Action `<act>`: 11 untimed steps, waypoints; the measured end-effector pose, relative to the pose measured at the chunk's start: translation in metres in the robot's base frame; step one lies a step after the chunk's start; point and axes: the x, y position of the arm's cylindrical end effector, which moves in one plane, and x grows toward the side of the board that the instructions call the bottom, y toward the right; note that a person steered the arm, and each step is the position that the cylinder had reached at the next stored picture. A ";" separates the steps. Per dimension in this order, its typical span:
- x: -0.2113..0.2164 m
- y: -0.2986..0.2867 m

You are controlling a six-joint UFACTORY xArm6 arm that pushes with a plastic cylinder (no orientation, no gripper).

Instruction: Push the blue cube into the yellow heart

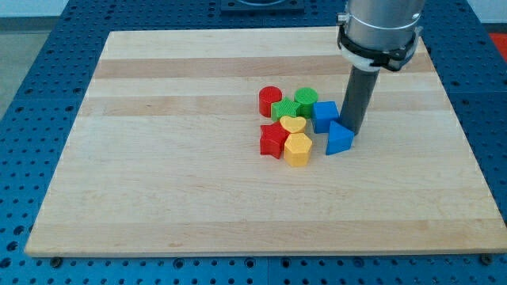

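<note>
The blue cube [325, 116] sits in a tight cluster of blocks right of the board's middle. The yellow heart [293, 124] lies just to its left, with a small gap between them. My tip [351, 131] stands at the cube's right side, touching or nearly touching it, and right behind a blue triangular block [339, 139]. The rod rises from there to the arm at the view's top.
Around the heart are a red cylinder [270, 100], a green cylinder [306, 99], a green block [284, 109], a red star [273, 141] and a yellow hexagonal block [298, 150]. All rest on a wooden board [158, 158] over a blue perforated table.
</note>
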 end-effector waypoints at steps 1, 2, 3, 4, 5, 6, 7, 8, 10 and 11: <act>0.004 0.004; 0.013 0.036; 0.014 0.056; -0.007 0.043; -0.011 0.011; -0.002 -0.017; 0.003 -0.020; 0.003 -0.020; -0.006 0.022; 0.001 0.042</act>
